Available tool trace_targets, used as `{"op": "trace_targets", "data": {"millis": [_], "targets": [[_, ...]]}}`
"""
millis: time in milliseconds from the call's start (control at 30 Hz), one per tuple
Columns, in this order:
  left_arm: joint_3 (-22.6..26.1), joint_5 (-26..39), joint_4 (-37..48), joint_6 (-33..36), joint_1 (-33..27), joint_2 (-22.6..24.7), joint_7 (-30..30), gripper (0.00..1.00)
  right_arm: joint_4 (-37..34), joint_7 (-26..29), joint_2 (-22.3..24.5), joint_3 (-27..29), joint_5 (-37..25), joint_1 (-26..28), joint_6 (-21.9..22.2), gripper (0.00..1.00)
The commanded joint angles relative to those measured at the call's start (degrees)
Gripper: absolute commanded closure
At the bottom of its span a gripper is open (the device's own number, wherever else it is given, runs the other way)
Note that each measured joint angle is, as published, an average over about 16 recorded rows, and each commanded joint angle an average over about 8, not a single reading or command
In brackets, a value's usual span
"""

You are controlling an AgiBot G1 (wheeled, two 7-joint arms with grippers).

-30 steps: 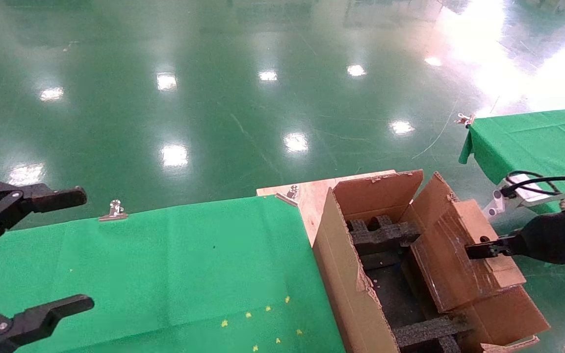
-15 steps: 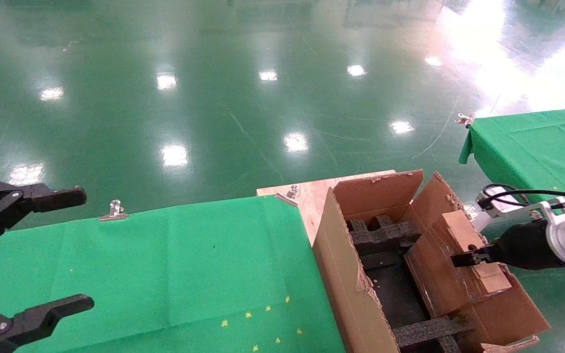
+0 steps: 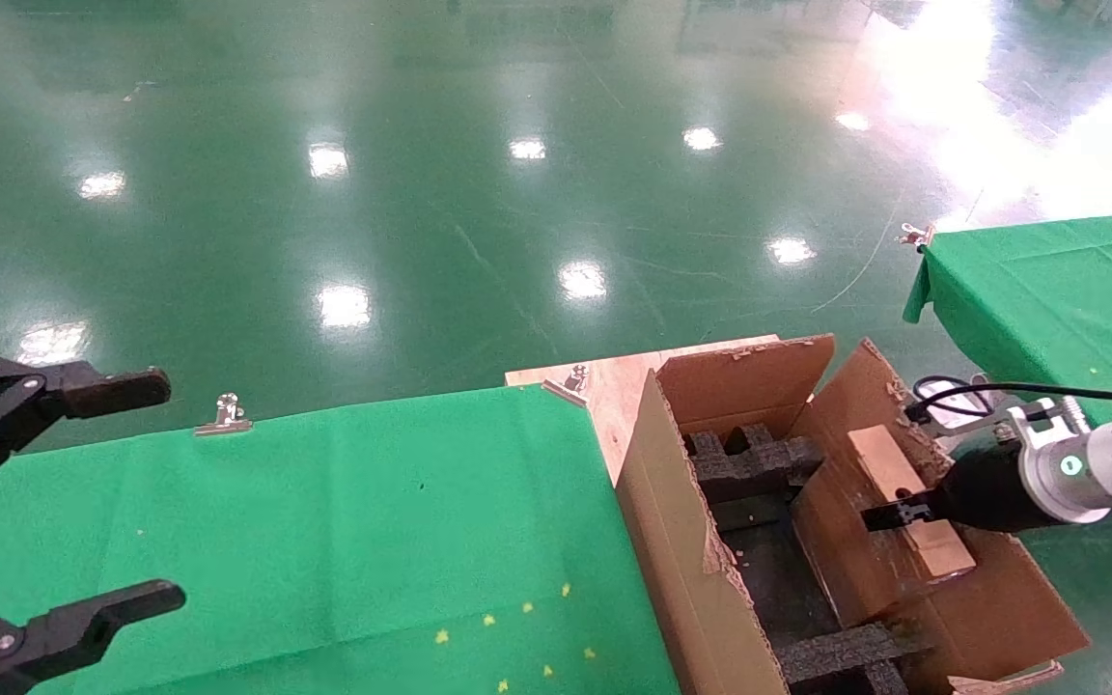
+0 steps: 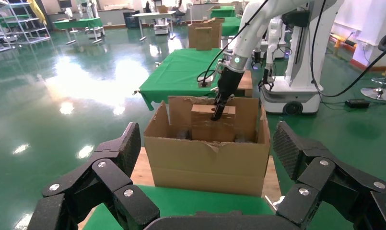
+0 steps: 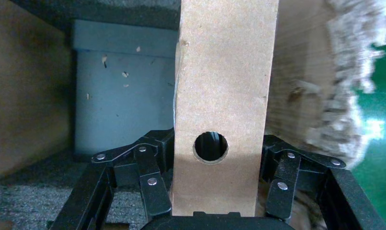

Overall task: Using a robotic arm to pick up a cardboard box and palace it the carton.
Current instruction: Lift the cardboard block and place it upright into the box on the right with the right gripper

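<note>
The carton [image 3: 691, 541] stands open w/ foam inserts [image 3: 754, 458] inside. The robotic arm [image 3: 1111, 463] reaches over its right wall, and the right gripper [image 3: 894, 512] is clamped on the cardboard box [image 3: 889, 521], held tilted in the opening. Pickup is done; lowering and release are left, I judge. The left gripper [image 3: 54, 502] is parked wide open, holding nothing.

Right robotic arm [image 3: 1111, 468], right edge of the head frame: white cylindrical casing, green ring light, silver block, looping black cable. Right end effector [image 3: 889, 516]: black, slim fingers; linkages carry silver screws. Left end effector [image 3: 54, 502], lower left of the frame: bare black jointed fingers, silver rivets, textured pads [image 4: 289, 151].
</note>
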Motion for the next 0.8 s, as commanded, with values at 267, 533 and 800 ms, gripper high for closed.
{"op": "trace_targets", "data": {"millis": [267,533,800], "targets": [[0.01,0.00,0.00,0.00,0.00,0.00,0.00,0.00,-7.64,-4.30,-4.35,2.02,4.12,-5.99,-1.31,1.00],[0.01,-0.01,0.00,0.00,0.00,0.00,0.01,0.00,-14.51,-7.96,-8.31,3.45,6.55,-10.44,-3.17,1.00],[0.02,-0.01,0.00,-0.01,0.00,-0.01,0.01,0.00,-20.48,-10.67,-11.16,4.71,8.62,-13.86,-4.96,0.82]]}}
